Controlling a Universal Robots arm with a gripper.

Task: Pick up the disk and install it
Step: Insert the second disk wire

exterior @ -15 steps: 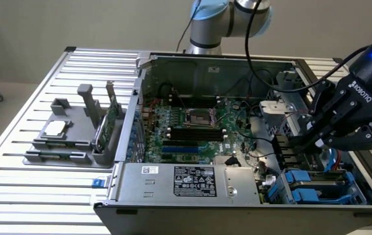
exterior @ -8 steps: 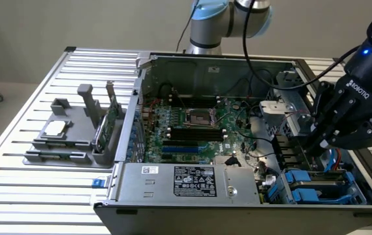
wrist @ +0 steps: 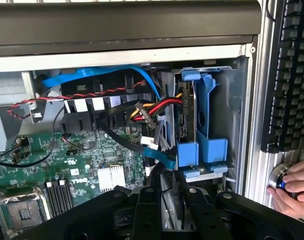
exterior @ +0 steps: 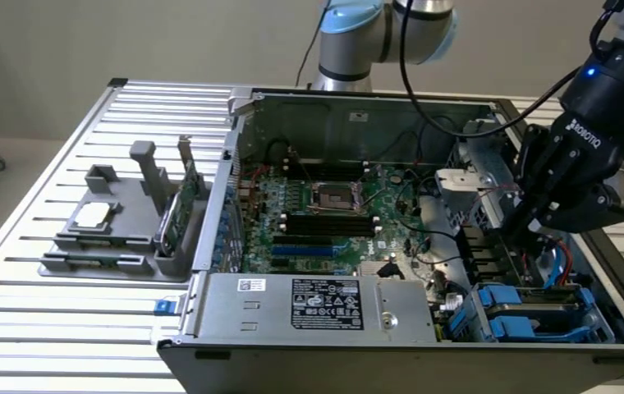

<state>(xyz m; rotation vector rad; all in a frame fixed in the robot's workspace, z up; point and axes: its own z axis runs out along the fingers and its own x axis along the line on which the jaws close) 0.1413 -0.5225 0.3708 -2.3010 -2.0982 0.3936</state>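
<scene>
Exterior view: we hang over the drive bay corner of the open computer case point(exterior: 345, 103), with the disk point(exterior: 531, 308) seated in its blue bay beside us.
Our gripper point(exterior: 520, 234) sits over the cables just beside the blue carrier, and we judge the install largely done, though we cannot tell whether it is fully latched.

Wrist view: the disk point(wrist: 188, 117) stands on edge in the blue cage directly ahead of our fingers point(wrist: 147, 205), apart from them; the jaws look partly closed with nothing between them. A person's hand point(wrist: 296, 187) rests on a knob beside a keyboard point(wrist: 292, 75) off to one side.
</scene>
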